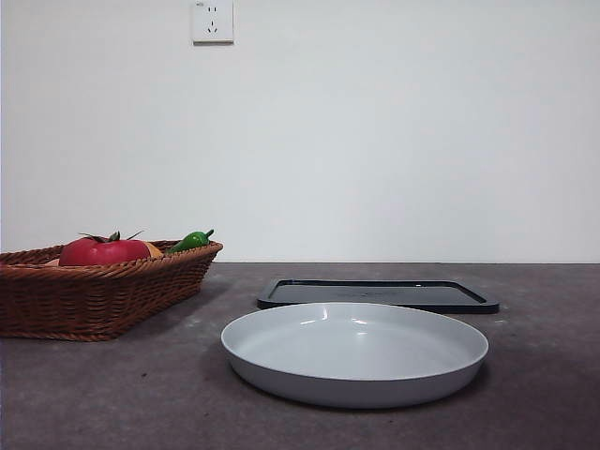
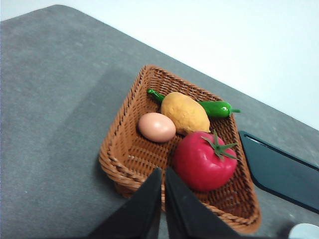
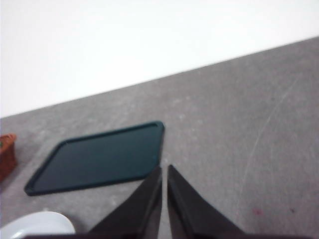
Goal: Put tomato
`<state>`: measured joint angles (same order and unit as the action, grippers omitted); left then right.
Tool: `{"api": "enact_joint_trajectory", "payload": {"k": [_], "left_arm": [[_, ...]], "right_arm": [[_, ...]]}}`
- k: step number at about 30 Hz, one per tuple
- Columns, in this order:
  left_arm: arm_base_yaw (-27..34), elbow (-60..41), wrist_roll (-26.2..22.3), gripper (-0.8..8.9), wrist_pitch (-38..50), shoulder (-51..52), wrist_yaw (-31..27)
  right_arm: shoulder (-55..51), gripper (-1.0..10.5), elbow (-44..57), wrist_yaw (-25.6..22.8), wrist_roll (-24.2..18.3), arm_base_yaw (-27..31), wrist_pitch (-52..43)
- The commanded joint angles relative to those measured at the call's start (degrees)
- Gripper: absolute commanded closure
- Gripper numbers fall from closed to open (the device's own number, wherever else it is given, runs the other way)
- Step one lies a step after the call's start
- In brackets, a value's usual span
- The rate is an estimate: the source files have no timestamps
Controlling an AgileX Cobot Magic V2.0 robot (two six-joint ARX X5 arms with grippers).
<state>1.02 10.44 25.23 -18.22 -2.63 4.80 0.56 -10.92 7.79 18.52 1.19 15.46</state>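
Note:
The glossy red tomato (image 2: 204, 160) with a green stem crown lies in a brown wicker basket (image 2: 122, 149). In the front view the tomato (image 1: 103, 250) peeks over the rim of the basket (image 1: 94, 300) at the left. My left gripper (image 2: 163, 172) hovers short of the basket's near rim, shut, holding nothing. Well away from the basket, my right gripper (image 3: 164, 169) is shut and empty above the bare table beside a dark tray (image 3: 99, 159). Neither arm shows in the front view.
The basket also holds a pale egg, a yellow-orange lumpy potato (image 2: 185, 112) and a green pepper (image 2: 214, 107). A grey round plate (image 1: 354, 351) sits at the front centre, with the dark flat tray (image 1: 378, 294) behind it. A wall stands at the back.

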Motion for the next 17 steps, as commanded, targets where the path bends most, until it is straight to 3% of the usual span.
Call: {"api": "enact_joint_trajectory", "payload": {"k": [1, 8, 17], "left_arm": [[0.15, 3.63, 0.50, 8.03, -0.66, -1.86, 1.92], [0.13, 14.69, -5.90, 8.03, -7.34, -10.86, 7.87], [0.09, 29.53, -16.50, 8.03, -19.74, -24.46, 17.81]], "right_arm": [[1.31, 9.4, -3.65, 0.94, 0.94, 0.07, 2.25], [8.74, 9.4, -13.88, 6.36, -2.47, 0.07, 8.76], [24.46, 9.4, -29.16, 19.06, -8.70, -0.11, 20.04]]}}
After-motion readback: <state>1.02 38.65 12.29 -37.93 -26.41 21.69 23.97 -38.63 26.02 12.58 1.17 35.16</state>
